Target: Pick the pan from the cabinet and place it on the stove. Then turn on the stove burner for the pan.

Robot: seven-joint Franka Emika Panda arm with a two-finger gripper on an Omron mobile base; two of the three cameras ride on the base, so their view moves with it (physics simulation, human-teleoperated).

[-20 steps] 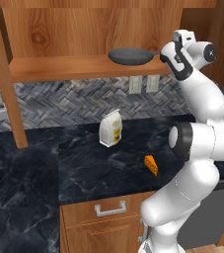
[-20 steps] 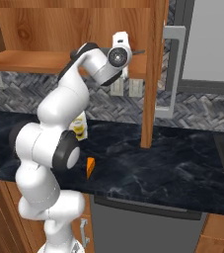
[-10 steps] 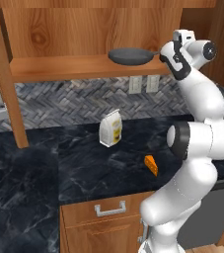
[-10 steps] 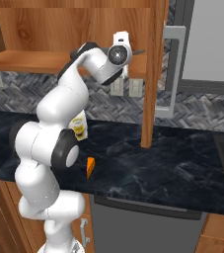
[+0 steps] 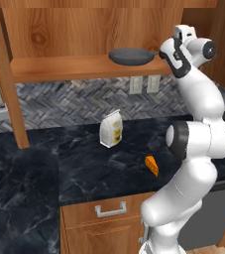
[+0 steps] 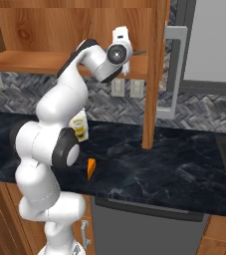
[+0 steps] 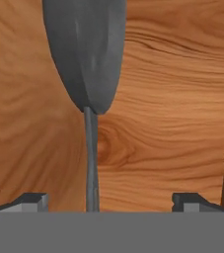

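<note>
Pan on cabinet shelf: rigid, prob heavy at bowl end. Grip thin handle near bowl; may twist. Claw spread wide, handle between tips, untouched.

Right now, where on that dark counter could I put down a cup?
The black marble counter is bare left of the white bag, out to the cabinet's wooden post. In the right base view, it is bare past the other post too. The crowded spot is around the bag, orange wedge and arm.
</note>
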